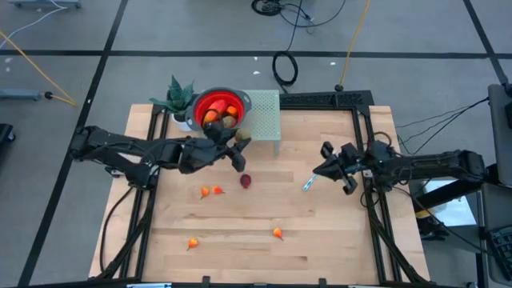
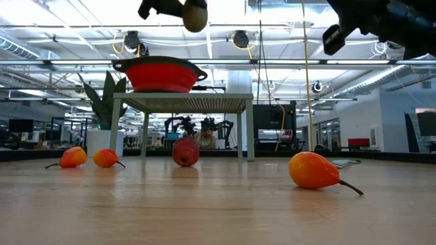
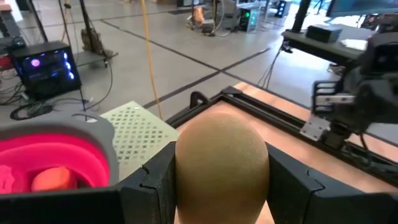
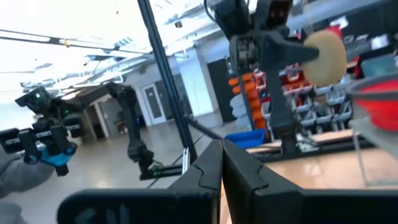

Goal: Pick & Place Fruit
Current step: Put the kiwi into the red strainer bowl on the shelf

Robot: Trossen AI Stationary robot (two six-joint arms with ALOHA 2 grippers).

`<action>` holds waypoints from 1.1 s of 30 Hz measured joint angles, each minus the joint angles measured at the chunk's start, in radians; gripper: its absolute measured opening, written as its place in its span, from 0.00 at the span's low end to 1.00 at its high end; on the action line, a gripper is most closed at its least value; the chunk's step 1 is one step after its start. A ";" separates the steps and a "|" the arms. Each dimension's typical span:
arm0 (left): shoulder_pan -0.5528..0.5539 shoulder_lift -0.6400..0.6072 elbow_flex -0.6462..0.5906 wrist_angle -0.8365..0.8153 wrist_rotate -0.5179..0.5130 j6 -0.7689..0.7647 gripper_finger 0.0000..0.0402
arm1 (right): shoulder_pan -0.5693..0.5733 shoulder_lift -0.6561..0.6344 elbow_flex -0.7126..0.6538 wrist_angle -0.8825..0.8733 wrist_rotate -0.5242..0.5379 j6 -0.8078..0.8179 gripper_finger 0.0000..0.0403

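The left jaws (image 3: 221, 186) were clamped on a brownish-green oval fruit (image 3: 222, 163), one dark finger on each side of it; the low view showed it (image 2: 195, 15) carried high, above the level of the red bowl (image 2: 162, 73); from above, the left gripper (image 1: 232, 144) hung just beside the bowl (image 1: 237, 98), which stood on a small perforated stand (image 1: 268, 120) at the back of the worktop (image 1: 320, 232). Fruit already lay in the bowl (image 1: 216, 112); the one in hand seemed close to release, though not clearly over the opening.

The right jaws (image 4: 221, 163) looked pressed together on nothing; that arm (image 1: 340, 164) was moving near the right edge, close to a slim blue-and-white stick (image 1: 309, 183).

Left on the boards were a dark red round fruit (image 1: 246, 182), two small orange pieces (image 1: 211, 191) near it, one orange piece (image 1: 193, 242) towards the front left and another (image 1: 278, 234) front centre.

The risks, as I judged them: letting go too early would bounce the oval off the grey rim and send it rolling off the stand; a smooth, rounded fruit could slip from a two-finger pinch; a low descent could knock the bowl or tip the light stand.
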 joint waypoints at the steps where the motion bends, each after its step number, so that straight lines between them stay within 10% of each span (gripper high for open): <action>1: 0.015 0.000 0.000 0.001 0.011 0.001 0.44 | -0.008 -0.022 0.000 -0.013 0.000 -0.003 0.00; 33: 0.453 0.000 0.000 -0.012 0.361 0.060 0.44 | -0.370 -0.264 0.000 -0.354 -0.080 -0.005 0.00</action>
